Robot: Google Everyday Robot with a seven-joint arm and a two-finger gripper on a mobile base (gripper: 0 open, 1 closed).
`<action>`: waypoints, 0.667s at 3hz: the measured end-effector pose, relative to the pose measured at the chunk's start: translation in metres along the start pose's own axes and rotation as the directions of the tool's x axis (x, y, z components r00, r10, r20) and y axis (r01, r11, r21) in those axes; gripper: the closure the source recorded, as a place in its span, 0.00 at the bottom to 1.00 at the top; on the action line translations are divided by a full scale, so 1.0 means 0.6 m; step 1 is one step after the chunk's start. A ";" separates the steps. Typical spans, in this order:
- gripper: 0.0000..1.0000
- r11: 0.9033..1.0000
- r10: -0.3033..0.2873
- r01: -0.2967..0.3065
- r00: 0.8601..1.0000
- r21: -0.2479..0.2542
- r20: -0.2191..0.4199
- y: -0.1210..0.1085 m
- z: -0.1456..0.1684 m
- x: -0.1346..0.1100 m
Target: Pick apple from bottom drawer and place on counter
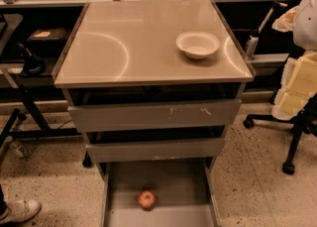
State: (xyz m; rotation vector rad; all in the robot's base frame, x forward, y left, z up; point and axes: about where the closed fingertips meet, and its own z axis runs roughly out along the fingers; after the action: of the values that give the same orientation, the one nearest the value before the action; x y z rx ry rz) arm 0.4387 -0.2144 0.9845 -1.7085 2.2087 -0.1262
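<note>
Sitting in the pulled-out bottom drawer (168, 174), the apple (146, 199) was on the grey floor, near the drawer's front wall.
Bench (124, 42) above carried a white bowl (197, 44) on its right side, well apart from the apple. Top drawer (153, 115) front was scratched. End effector was at the right edge of the frame; can't tell whether wide, narrow or holding anything.

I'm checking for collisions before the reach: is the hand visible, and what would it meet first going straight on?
The hand is in view at the right edge, but what it would meet first cannot be told. The apple lies uncovered in the open bottom drawer; a descent onto it looks free, depth unclear.
</note>
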 end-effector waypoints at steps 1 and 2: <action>0.00 1.000 0.000 0.000 1.000 0.000 0.000 0.000 0.000 0.000; 0.00 1.000 0.014 -0.013 1.000 -0.029 0.016 0.026 0.035 -0.003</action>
State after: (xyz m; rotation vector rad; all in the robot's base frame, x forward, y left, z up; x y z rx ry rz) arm 0.4317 -0.2057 0.9610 -1.7031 2.2201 -0.0774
